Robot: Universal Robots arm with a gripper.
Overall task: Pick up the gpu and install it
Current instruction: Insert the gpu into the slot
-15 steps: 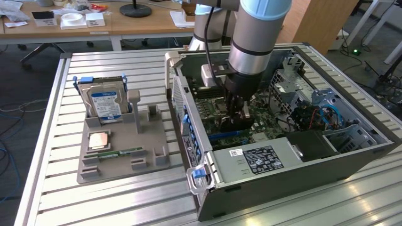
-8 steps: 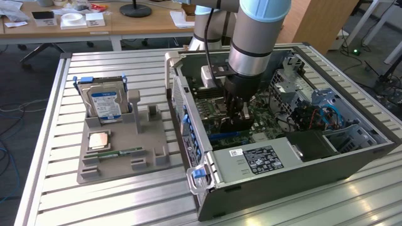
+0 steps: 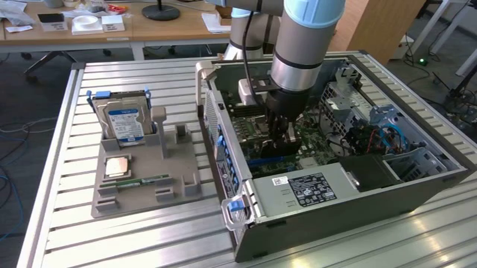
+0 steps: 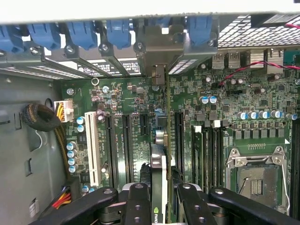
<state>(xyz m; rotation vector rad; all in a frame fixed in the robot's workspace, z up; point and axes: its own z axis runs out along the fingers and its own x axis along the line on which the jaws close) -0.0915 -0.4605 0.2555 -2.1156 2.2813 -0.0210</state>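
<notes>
The gpu (image 4: 159, 164) stands edge-on between my fingers (image 4: 136, 201), a thin green board with a black cooler on one face. Its silver bracket (image 4: 157, 44) points at the case's rear slot openings. My gripper (image 4: 161, 206) is shut on the gpu just above the black expansion slots (image 4: 143, 126) of the motherboard (image 4: 215, 84). From outside, my gripper (image 3: 280, 137) reaches down inside the open computer case (image 3: 417, 178), and the gpu (image 3: 274, 149) shows as a dark block low over the motherboard (image 3: 249, 109). I cannot tell whether the card's edge touches a slot.
Blue slot latches (image 4: 84, 33) line the case's rear wall. A white slot (image 4: 92, 150) and an open CPU socket (image 4: 255, 178) flank the card. The power supply (image 3: 313, 190) fills the case's near end. Beside the case, a grey holder (image 3: 142, 190) carries a hard drive (image 3: 125, 123) and a memory stick (image 3: 145, 180).
</notes>
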